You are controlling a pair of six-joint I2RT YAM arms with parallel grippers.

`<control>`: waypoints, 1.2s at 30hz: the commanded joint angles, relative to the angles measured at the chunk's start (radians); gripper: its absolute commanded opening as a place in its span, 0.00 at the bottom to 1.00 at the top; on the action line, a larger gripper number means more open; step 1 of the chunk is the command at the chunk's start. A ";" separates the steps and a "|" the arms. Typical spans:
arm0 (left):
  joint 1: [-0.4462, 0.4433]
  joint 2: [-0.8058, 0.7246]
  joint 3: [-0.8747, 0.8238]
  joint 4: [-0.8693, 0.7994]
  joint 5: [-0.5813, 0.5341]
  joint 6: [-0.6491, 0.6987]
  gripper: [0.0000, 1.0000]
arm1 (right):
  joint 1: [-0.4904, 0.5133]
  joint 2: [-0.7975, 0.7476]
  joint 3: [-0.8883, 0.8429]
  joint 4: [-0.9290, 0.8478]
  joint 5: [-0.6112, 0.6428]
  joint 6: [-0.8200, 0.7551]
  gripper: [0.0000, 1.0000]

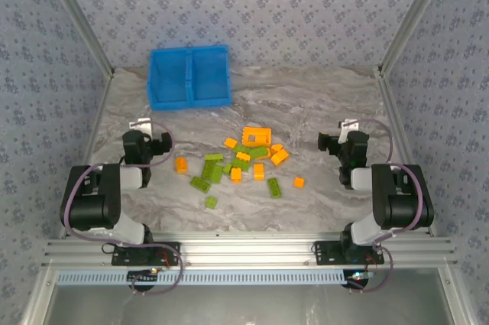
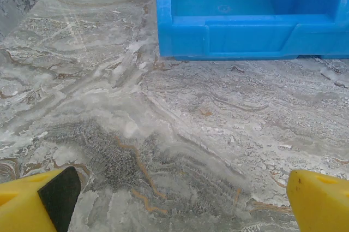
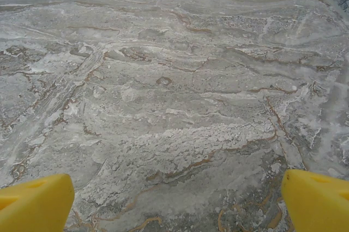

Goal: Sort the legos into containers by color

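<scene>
Orange and lime green legos (image 1: pixel 241 160) lie scattered in the middle of the marble table, among them a larger orange square frame piece (image 1: pixel 257 136). The blue two-compartment bin (image 1: pixel 189 76) stands at the back left; its near wall (image 2: pixel 251 35) fills the top of the left wrist view. My left gripper (image 1: pixel 158 144) rests left of the pile, open, with bare marble between its yellow fingertips (image 2: pixel 32 202). On the other side of the pile my right gripper (image 1: pixel 334 142) is open too, nothing between its yellow fingertips (image 3: pixel 35 202).
Aluminium frame posts and patterned walls close in the table on the left, right and back. A single orange brick (image 1: pixel 181 164) lies nearest the left gripper, and another (image 1: pixel 299 182) sits toward the right arm. The metal rail (image 1: pixel 244 252) runs along the near edge.
</scene>
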 commanded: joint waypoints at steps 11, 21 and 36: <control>-0.003 0.007 0.004 0.040 0.013 -0.009 0.99 | -0.012 -0.001 0.016 -0.004 -0.019 -0.011 1.00; -0.002 0.006 0.003 0.041 0.015 -0.008 0.99 | -0.004 -0.227 0.174 -0.465 -0.009 0.064 1.00; -0.062 -0.318 0.437 -1.142 -0.240 -0.546 0.99 | 0.120 -0.359 0.705 -1.434 -0.172 0.618 1.00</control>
